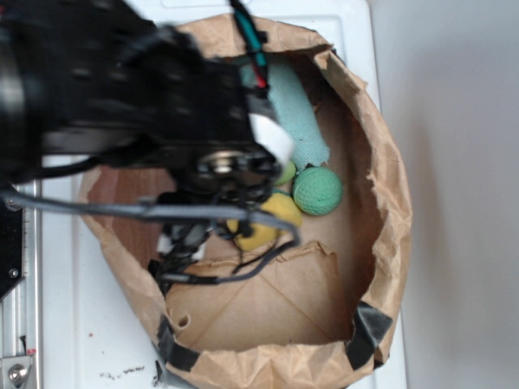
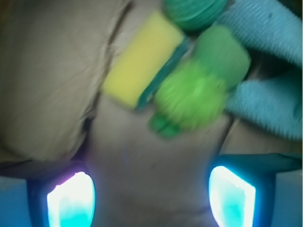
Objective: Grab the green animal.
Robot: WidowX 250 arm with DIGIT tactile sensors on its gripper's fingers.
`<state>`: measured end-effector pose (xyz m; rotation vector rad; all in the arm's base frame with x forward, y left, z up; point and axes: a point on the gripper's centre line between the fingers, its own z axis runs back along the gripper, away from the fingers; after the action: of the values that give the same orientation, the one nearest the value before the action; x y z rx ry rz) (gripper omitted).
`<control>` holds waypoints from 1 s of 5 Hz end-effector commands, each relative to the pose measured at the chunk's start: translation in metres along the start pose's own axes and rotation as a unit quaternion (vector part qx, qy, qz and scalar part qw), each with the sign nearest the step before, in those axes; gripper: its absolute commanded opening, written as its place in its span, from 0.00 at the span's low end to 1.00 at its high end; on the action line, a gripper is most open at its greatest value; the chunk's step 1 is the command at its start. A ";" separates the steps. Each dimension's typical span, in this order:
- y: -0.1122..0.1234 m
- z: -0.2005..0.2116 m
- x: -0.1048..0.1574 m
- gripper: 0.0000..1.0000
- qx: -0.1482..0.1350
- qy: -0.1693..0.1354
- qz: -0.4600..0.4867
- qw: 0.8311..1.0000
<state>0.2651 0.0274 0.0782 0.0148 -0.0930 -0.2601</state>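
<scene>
Green animal (image 2: 193, 94) just ahead of spread, empty gripper (image 2: 151, 195).

No lettering, label, brand, number or sign can be read anywhere in either view.

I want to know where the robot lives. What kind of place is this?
Probably a robot test bench, not a home. A brown paper bag with rolled-down sides sits on a white table, holding a green animal, a sponge, a ball and a cloth under the open gripper.
</scene>
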 end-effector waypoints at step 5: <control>0.004 -0.023 0.026 0.92 0.053 -0.012 0.007 0.998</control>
<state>0.2867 0.0303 0.0473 0.1076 -0.0865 -0.2299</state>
